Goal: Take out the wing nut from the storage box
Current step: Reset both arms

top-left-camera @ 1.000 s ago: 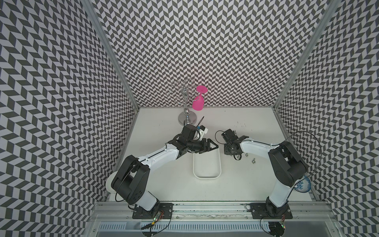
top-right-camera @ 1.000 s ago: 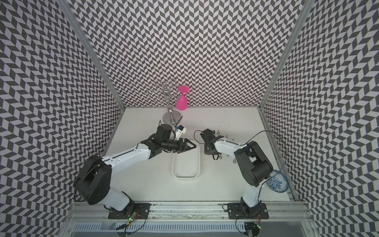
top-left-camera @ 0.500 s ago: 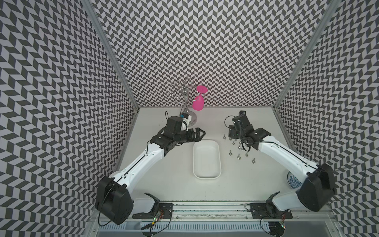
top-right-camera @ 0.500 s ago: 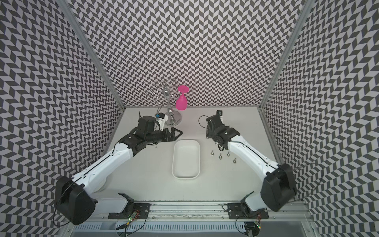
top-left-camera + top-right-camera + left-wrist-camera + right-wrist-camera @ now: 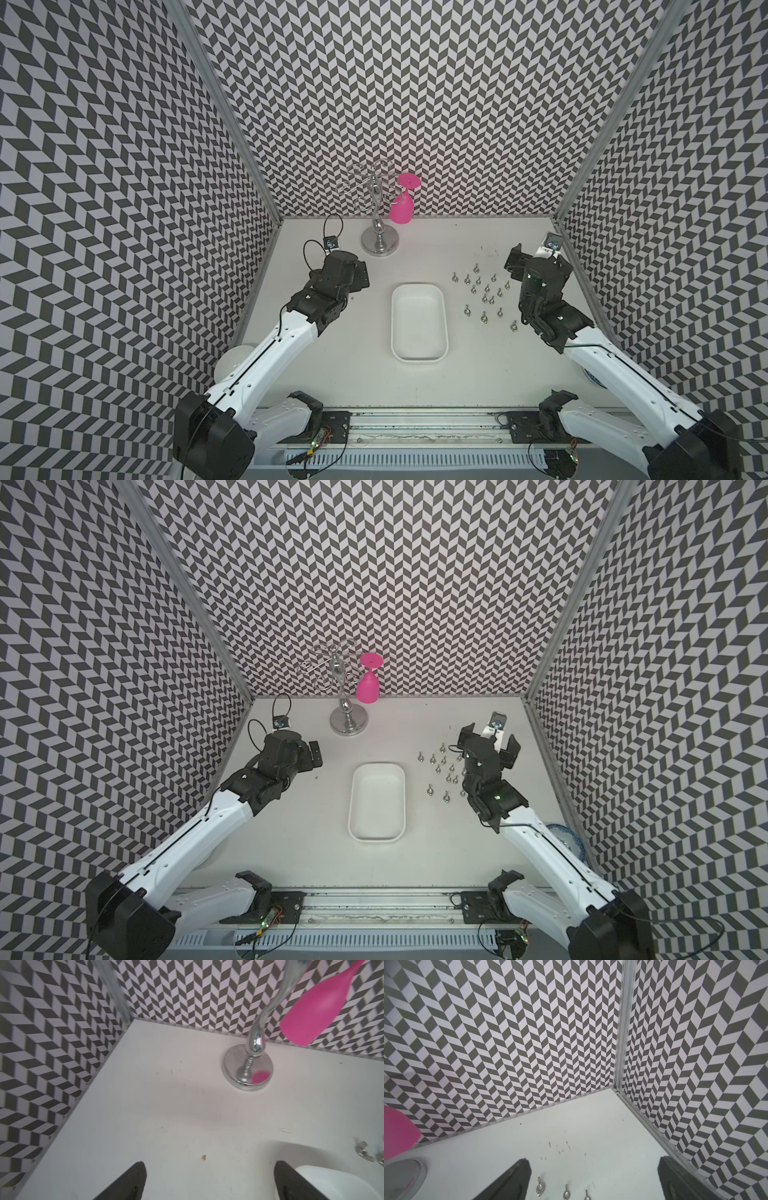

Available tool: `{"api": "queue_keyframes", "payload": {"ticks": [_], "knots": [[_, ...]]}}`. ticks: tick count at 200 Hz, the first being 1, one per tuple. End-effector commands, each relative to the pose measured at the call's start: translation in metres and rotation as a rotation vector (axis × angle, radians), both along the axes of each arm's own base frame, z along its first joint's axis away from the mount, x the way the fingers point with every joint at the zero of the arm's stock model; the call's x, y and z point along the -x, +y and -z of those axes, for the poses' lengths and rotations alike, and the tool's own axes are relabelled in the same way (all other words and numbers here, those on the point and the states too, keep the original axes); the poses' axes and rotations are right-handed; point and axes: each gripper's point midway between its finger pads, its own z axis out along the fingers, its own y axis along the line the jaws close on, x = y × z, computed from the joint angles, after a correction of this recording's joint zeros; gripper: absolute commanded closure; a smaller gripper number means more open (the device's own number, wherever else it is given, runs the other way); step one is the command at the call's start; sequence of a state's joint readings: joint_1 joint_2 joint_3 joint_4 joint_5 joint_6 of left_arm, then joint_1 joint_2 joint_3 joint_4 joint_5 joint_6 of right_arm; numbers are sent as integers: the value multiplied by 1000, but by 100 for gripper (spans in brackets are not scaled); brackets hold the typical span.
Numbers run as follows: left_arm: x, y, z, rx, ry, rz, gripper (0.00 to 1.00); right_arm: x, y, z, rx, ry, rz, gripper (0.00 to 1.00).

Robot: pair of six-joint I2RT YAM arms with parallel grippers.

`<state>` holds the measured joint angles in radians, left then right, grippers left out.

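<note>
In both top views the storage box (image 5: 419, 322) (image 5: 377, 802) sits mid-counter, and we see nothing inside it. The wing nuts (image 5: 484, 298) (image 5: 449, 777) lie scattered on the counter (image 5: 353, 365) on the right arm's side of the box, apart from its rim. The left arm (image 5: 266, 349) hangs on the box's other side and the right arm (image 5: 552, 320) just beside the scatter. Each has its jaws spread wide with nothing between them. We judge the removal done, so the step in hand is a clean retreat. We can swing the right arm away without lifting it first, since it is already high enough for a sideways sweep to pass well over the nuts.

In the left wrist view the released jaws frame bare counter, with a corner of the storage box (image 5: 332, 1182) beside one of them and one of the wing nuts (image 5: 362, 1148) past it. The chrome stand (image 5: 247, 1068) is near ahead, so we should draw back rather than forward.

In the right wrist view the jaws gape empty, and three wing nuts (image 5: 565, 1192) lie on the counter in the gap they frame. We are already well clear above them.
</note>
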<state>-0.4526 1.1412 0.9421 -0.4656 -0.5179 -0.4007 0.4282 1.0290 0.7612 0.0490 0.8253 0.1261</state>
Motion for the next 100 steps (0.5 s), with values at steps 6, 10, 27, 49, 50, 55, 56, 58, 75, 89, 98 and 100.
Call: {"api": "queue_keyframes", "payload": {"ticks": [6, 10, 27, 49, 50, 55, 56, 58, 75, 89, 98, 100], "knots": [[-11, 28, -7, -139, -73, -113, 0, -4, 5, -38, 8, -134, -74, 0], [-13, 28, -7, -148, -73, -98, 0, -5, 8, -38, -3, -143, -110, 0], [-24, 29, -8, -131, -110, 10, 0, -4, 18, -33, -24, -194, -211, 1], [-28, 44, -18, 64, -271, 13, 0, -4, 22, -26, -6, -246, -262, 0], [-28, 45, -19, 72, -280, 11, 0, -4, 22, -26, -6, -247, -263, 0], [-27, 48, -22, 110, -326, 13, 0, -5, 23, -24, -6, -250, -268, 0], [-27, 48, -22, 115, -334, 15, 0, -5, 23, -24, -6, -250, -267, 0], [-26, 49, -23, 123, -350, 16, 0, -5, 22, -24, -7, -252, -267, 1], [-22, 55, -23, 137, -447, 33, 0, -7, 23, -21, -14, -260, -276, 0], [-24, 57, -17, 119, -448, 49, 0, -10, 23, -17, -16, -246, -279, 0], [-29, 58, -11, 90, -421, 59, 0, -12, 21, -12, -13, -230, -267, 0], [-30, 59, -9, 87, -413, 61, 0, -12, 20, -11, -11, -228, -263, 0]]}}
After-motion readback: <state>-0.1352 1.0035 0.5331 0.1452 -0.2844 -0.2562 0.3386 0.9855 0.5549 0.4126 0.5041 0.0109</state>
